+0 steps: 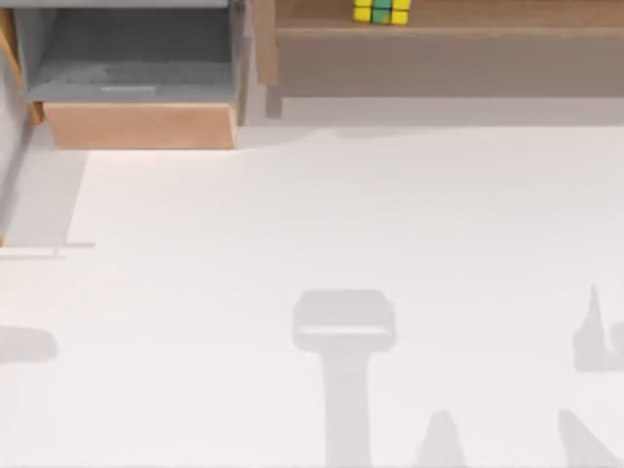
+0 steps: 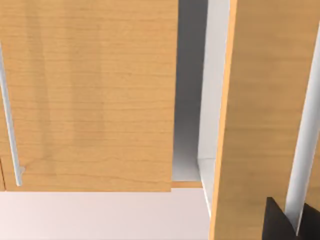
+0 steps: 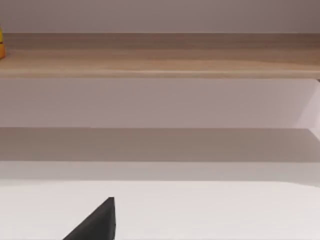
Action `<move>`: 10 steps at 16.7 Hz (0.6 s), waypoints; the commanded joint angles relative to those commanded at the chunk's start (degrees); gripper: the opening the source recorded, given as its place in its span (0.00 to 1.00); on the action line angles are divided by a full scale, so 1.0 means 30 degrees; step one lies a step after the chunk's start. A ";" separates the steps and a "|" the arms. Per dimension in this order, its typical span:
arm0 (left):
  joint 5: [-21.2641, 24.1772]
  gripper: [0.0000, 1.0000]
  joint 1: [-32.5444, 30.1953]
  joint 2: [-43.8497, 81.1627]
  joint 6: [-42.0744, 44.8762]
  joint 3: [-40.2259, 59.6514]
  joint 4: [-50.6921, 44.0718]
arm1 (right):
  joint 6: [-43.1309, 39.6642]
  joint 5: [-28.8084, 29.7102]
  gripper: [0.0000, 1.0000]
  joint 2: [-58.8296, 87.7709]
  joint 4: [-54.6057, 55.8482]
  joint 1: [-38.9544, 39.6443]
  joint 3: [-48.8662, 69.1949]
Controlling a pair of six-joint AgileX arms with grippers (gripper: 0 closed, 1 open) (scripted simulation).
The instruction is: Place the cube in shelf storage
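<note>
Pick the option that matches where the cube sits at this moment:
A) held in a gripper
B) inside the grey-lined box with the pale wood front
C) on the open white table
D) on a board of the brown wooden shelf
D: in the top view the cube rests on a board of the brown shelf, to the right of the grey-lined box.

Bright even light, soft grey shadows

A rendered, home-like storage corner: a plain white bench carries a long brown wooden shelf and a grey-lined box with a pale wood front. Pale wood cabinet panels with slim metal handles stand just beyond the left fingers.
</note>
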 joint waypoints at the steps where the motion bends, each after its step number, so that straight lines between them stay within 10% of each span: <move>1: -0.0159 0.00 -0.0163 0.0147 0.0007 0.0265 -0.0157 | 0.0000 0.0000 1.00 0.0000 0.0000 0.0000 0.0000; 10: -0.2256 0.00 -0.2278 0.1692 -0.0105 0.4121 -0.2320 | 0.0000 0.0000 1.00 0.0000 0.0000 0.0000 0.0000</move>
